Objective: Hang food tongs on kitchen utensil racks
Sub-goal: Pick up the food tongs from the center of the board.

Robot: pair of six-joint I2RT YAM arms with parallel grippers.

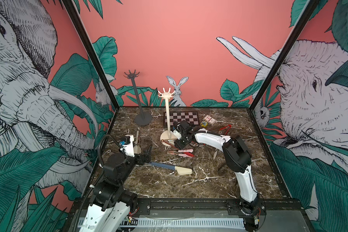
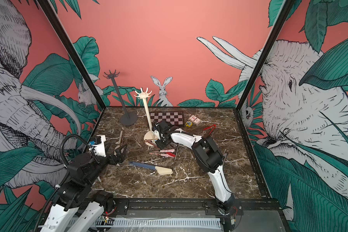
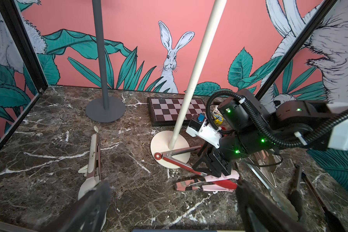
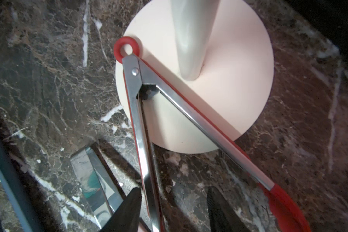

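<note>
Red-tipped tongs [image 4: 143, 140] on cream rack base [image 4: 233, 84], right tool [image 4: 174, 191] straddling one arm

The cream utensil rack [image 4: 229, 90] loses its pole at the right wrist view's edge — red-tipped tongs [image 4: 146, 160] likewise, one arm cut off between the right tool's [image 4: 173, 189] blurred fingers [image 4: 127, 211].

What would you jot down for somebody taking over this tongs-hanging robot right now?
Left tool: open, empty, near the blue tongs.
Right tool: open, low, straddling one arm of the red tongs, which lie partly on the base of the cream rack.
The grey rack stands far back on the left. The pink tongs and several others lie scattered on the table.
Done: nothing hung; the hooks on both racks are bare.
Left: grip the red tongs, probably hang them by their loop, then the rest.
</note>
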